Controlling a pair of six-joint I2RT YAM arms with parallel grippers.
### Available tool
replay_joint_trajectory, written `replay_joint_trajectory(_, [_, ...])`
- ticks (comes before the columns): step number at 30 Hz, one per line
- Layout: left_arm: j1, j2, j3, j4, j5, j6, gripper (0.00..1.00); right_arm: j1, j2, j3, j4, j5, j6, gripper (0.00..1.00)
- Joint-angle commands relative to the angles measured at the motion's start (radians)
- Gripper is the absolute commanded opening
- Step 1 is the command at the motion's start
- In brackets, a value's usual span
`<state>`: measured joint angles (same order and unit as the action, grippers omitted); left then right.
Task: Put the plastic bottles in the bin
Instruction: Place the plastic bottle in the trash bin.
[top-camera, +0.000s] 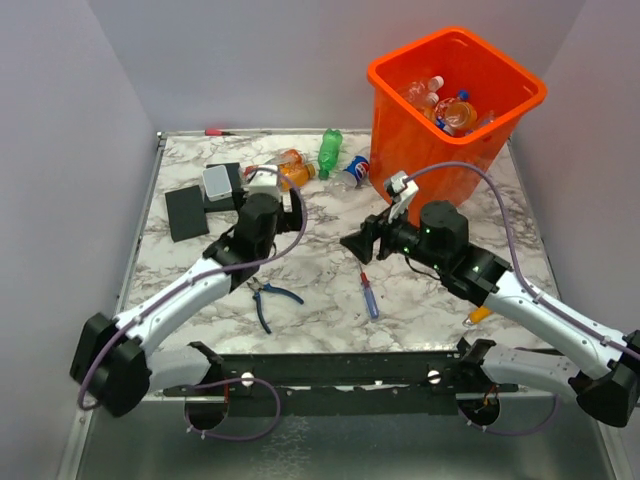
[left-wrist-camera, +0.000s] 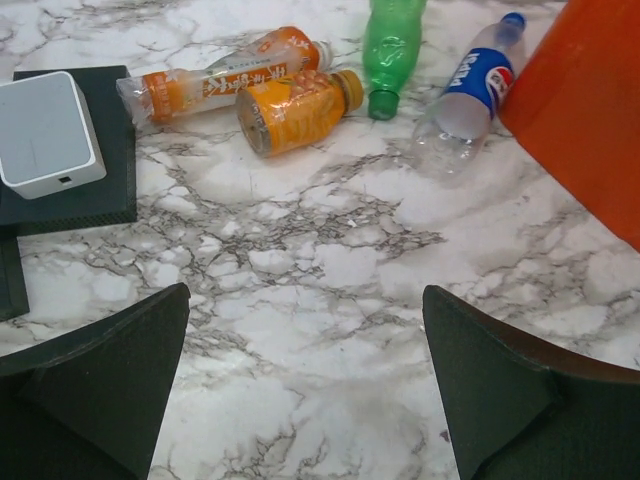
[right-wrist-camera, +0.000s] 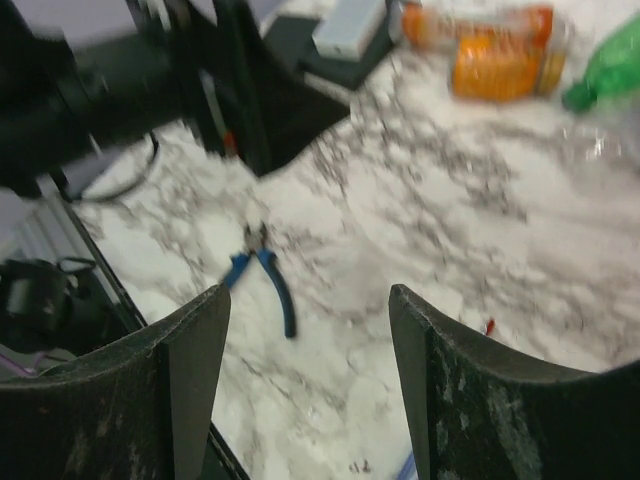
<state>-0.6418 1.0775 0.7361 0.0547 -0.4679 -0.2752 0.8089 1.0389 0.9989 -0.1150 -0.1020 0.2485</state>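
Observation:
The orange bin stands at the back right with several bottles inside. On the table left of it lie a clear orange-labelled bottle, a short orange bottle, a green bottle and a clear blue-labelled bottle. My left gripper is open and empty, just short of these bottles; it also shows in the top view. My right gripper is open and empty over the table's middle, in front of the bin; its wrist view is blurred.
A grey-white device sits on a black box at the left, with a black pad beside it. Blue-handled pliers and a blue-and-red screwdriver lie near the front. A red-handled tool lies at the back edge.

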Motion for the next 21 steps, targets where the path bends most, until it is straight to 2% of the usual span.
replay_joint_trajectory(1, [0.046,0.247,0.215,-0.24,0.042,-0.016,0.99,0.004,-0.103,-0.123,0.05,0.093,0.07,0.68])
replay_joint_trajectory(12, [0.045,0.747,0.69,-0.226,0.412,0.192,0.99,0.006,-0.376,-0.372,-0.034,0.155,0.16,0.67])
replay_joint_trajectory(21, [0.045,1.017,0.913,-0.135,0.414,0.27,0.99,0.006,-0.476,-0.448,-0.104,0.163,0.19,0.67])
